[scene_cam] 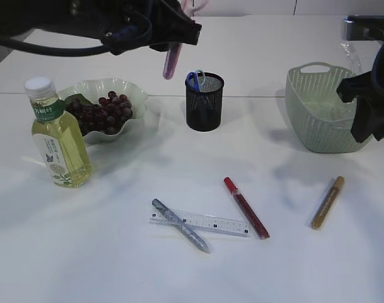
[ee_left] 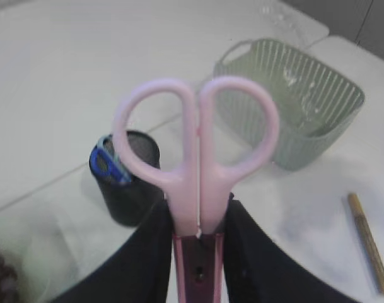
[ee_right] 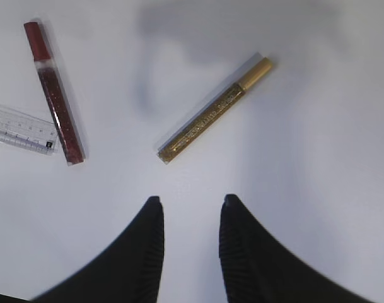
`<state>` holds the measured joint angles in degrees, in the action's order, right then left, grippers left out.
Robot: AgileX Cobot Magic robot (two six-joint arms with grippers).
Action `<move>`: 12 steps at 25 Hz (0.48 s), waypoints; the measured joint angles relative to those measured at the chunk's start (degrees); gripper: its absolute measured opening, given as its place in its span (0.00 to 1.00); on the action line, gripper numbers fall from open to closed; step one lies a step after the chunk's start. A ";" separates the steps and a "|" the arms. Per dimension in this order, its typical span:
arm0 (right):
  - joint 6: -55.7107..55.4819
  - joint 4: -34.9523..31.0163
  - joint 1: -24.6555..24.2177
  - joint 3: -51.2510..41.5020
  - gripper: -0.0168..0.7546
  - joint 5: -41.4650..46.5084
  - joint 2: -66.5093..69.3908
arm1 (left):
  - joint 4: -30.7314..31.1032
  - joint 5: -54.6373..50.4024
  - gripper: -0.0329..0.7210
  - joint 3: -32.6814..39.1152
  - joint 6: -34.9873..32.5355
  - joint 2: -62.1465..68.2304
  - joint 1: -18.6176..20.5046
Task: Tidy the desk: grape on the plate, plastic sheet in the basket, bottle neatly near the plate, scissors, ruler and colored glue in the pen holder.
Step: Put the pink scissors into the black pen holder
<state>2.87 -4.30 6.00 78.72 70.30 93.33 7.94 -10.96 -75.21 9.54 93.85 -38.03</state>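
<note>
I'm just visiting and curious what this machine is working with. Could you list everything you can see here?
Bottle: one, yellow-green drink, white cap, upright at the left beside the plate.
Plate: one, pale green, wavy rim, back left.
Grapes: one bunch, dark red, on the plate.
Pen holder: one, black mesh, centre back, blue scissors inside.
Basket: one, pale green, back right.
Ruler: one, clear, front centre.
Glue pens: three; silver lying across the ruler, red beside it, gold further right.
Scissors: two pairs; pink held above the pen holder, blue inside it.
Left gripper: black, shut on the pink scissors.
Right gripper: black, open, above the gold pen.
</note>
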 joint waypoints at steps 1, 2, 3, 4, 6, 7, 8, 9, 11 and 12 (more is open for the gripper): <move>0.00 0.00 0.00 0.00 0.33 0.00 0.00 | 0.00 4.08 0.28 0.94 0.00 0.55 0.61; 0.00 0.00 0.00 0.00 0.33 0.00 0.00 | 0.00 8.47 0.28 1.61 0.00 1.36 1.25; 0.00 0.00 0.00 0.00 0.33 0.00 0.00 | -0.12 12.33 0.28 1.89 0.00 2.24 1.95; 0.00 -0.09 0.00 0.00 0.33 0.00 0.00 | -0.48 15.37 0.28 1.89 0.00 3.59 2.51; 0.00 -0.09 0.00 0.00 0.33 0.00 0.00 | -1.10 22.21 0.28 1.89 0.00 6.42 3.74; 0.00 -0.09 0.00 0.00 0.33 0.00 0.00 | -1.49 24.98 0.28 1.91 0.00 8.07 4.12; 0.00 -0.09 0.00 0.00 0.33 0.00 0.00 | -1.64 28.10 0.28 1.91 0.00 9.71 4.50; 0.00 -0.09 0.00 0.00 0.33 0.00 0.00 | -1.89 31.04 0.28 1.91 0.00 11.29 4.88; 0.00 -0.09 0.00 0.00 0.33 0.00 0.00 | -2.78 36.60 0.28 1.91 0.00 14.09 5.14; 0.00 -0.09 0.00 0.00 0.33 0.00 0.00 | -3.46 39.50 0.28 1.91 0.00 15.57 5.21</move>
<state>2.87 -4.39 6.00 78.72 70.30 93.33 4.48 28.54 -73.31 9.54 109.42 -32.82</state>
